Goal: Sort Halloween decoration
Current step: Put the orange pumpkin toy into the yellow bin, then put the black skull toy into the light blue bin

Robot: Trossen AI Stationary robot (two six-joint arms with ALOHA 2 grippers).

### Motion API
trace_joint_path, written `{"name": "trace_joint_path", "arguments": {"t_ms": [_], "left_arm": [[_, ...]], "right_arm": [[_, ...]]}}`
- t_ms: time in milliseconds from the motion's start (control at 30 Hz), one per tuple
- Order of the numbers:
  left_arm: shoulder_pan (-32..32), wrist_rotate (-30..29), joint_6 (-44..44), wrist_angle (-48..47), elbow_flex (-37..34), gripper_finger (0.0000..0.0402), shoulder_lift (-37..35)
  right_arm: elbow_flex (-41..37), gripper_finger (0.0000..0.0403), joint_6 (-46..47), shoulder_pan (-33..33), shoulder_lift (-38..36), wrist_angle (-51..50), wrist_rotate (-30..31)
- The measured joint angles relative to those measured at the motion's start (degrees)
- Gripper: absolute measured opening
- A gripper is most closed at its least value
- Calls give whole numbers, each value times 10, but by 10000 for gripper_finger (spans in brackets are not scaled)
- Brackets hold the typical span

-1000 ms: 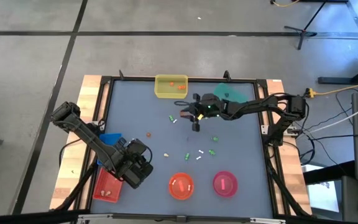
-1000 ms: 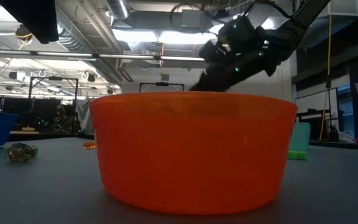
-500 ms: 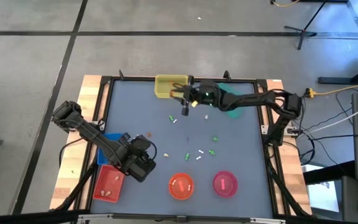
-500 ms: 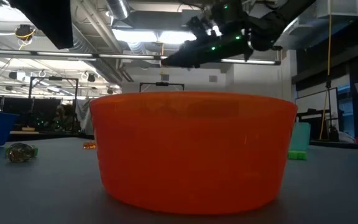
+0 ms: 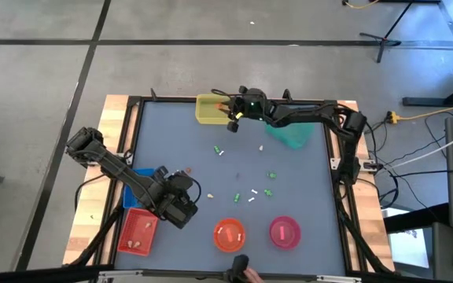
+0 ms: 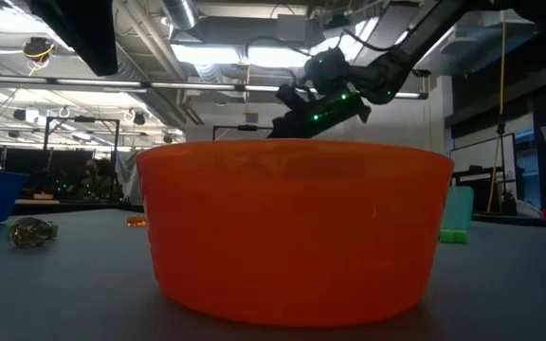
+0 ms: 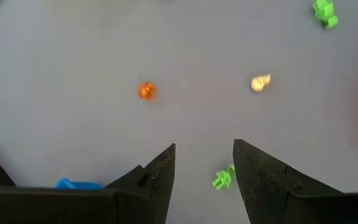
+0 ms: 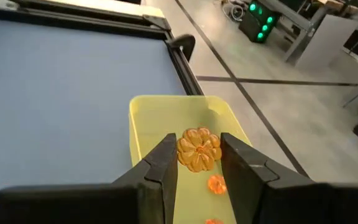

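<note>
An orange pumpkin trinket (image 8: 199, 149) sits pinched between the fingers of the right gripper (image 8: 199, 163), which hangs above the yellow tray (image 8: 148, 121) at the far edge of the table; in the high view that gripper (image 5: 230, 118) is at the tray's (image 5: 208, 112) right side. Two more small orange pieces (image 8: 215, 183) lie inside the tray below the held one. The other trinkets are scattered on the grey table top (image 5: 305, 189): green and white bits (image 5: 253, 192) near the middle, a beige one (image 7: 260, 82), an orange one (image 7: 146, 91) and a green one (image 7: 223, 178) just ahead of the left gripper (image 7: 204, 163). That left gripper (image 5: 181, 206) hangs over the near left part of the table with its fingers parted and nothing between them, beside the red tray (image 5: 138, 234) and the blue tray (image 5: 138, 174). An orange bowl (image 5: 229, 235) and a pink bowl (image 5: 285, 232) stand at the near edge, and a teal tray (image 5: 293, 135) lies under the right arm.
</note>
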Motion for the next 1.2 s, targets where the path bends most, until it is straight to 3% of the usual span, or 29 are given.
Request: {"name": "trace_joint_path", "arguments": {"t_ms": [133,300,600,833,1200], "left_arm": [[-4,61,33,16,0,146,0],[-9,122,64,61,0,146,0],[-8,142,-23,119,-17,146,0],[-8,164,-93,191,-80,146,0],[-8,163,-97,320,-185,146,0]], "right_arm": [[0,119,-1,-2,3,2,20],[0,171,-1,-2,3,7,53],[0,247,0,-1,3,-2,83],[0,254,0,-1,3,-5,83],[0,253,0,-1,3,-32,83]]}}
